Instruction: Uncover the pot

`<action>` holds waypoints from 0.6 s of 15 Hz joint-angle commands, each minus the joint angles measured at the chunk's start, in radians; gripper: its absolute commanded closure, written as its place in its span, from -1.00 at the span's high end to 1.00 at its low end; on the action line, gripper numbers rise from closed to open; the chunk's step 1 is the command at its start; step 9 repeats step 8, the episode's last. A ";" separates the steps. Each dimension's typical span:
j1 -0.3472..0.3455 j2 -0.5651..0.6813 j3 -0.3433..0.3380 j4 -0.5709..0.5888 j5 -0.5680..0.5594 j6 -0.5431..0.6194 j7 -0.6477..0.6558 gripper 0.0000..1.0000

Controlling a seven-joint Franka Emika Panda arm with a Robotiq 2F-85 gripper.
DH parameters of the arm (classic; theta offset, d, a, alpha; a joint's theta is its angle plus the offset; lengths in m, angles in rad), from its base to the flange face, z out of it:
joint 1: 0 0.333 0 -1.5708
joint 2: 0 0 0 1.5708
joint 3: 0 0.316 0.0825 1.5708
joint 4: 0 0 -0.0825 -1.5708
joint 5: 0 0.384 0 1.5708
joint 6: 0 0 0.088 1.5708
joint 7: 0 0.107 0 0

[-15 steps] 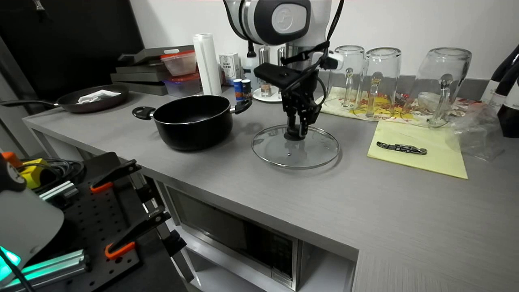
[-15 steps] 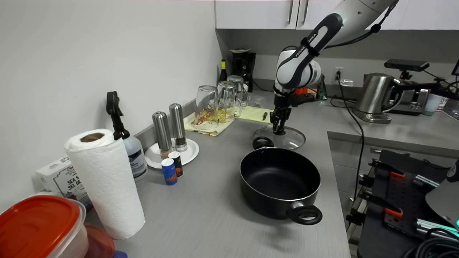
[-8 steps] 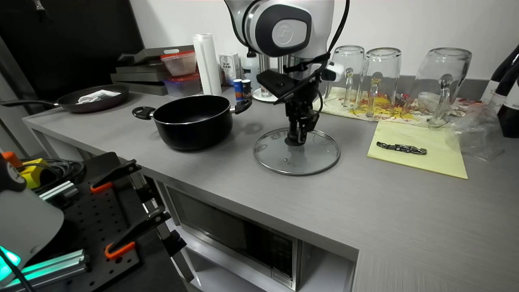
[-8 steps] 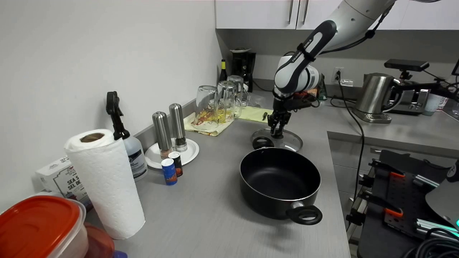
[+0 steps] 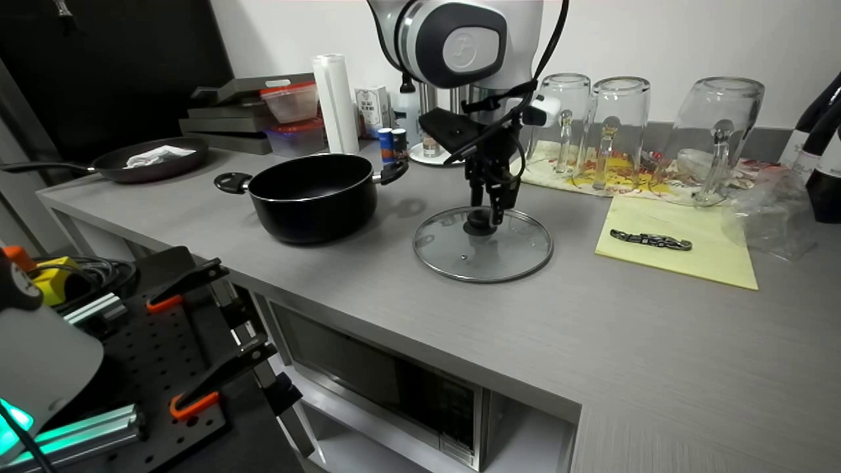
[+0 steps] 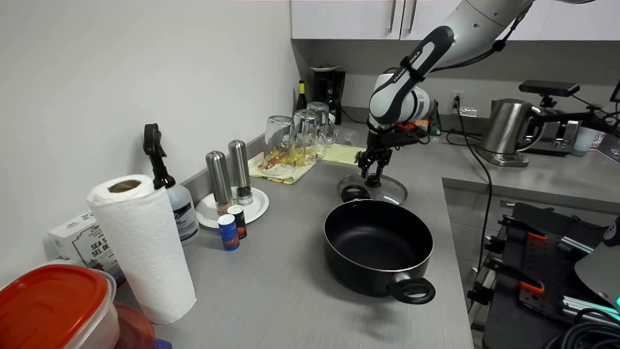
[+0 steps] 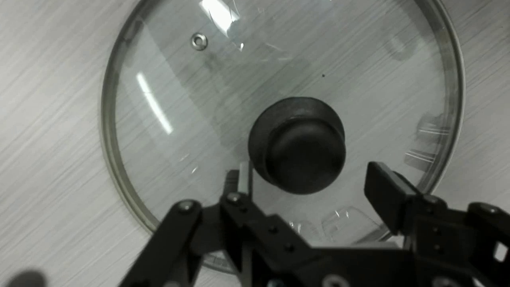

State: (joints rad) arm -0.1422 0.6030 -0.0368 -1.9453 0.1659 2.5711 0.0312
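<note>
The wide black pot (image 5: 315, 217) stands uncovered on the counter. It also shows in an exterior view (image 6: 348, 271), its inside dark with nothing visible in it. The round glass lid (image 5: 460, 263) lies flat on the counter beside the pot. In the wrist view, the lid (image 7: 179, 119) fills most of the picture, with its black knob (image 7: 306, 155) in the middle. My gripper (image 7: 309, 171) is open, with one finger on either side of the knob and a gap to the right finger. In both exterior views the fingers (image 5: 486, 211) (image 6: 371, 175) are low over the lid.
Glass mugs (image 5: 611, 131) stand upside down on a cloth behind the lid. A yellow paper (image 5: 677, 256) bears a dark metal band (image 5: 650, 240). Metal grinders (image 6: 220, 179) stand on a white plate (image 6: 259, 206). The counter's front edge (image 5: 420, 328) runs near the pot and lid.
The lid has come down onto the counter, from slightly raised and tilted to flat. The gripper has opened, letting go of the knob, and has come down slightly. The pot has not moved.
</note>
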 commanded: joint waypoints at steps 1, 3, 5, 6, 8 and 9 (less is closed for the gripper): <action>-0.003 -0.006 0.011 0.013 0.024 0.017 0.014 0.98; -0.001 -0.015 0.010 0.011 0.021 0.024 0.015 1.00; 0.000 -0.031 0.012 0.002 0.023 0.029 0.016 1.00; 0.000 -0.046 0.015 -0.010 0.026 0.041 0.018 1.00; 0.002 -0.017 0.005 0.017 0.003 0.018 0.008 1.00; 0.002 -0.017 0.005 0.017 0.003 0.018 0.008 1.00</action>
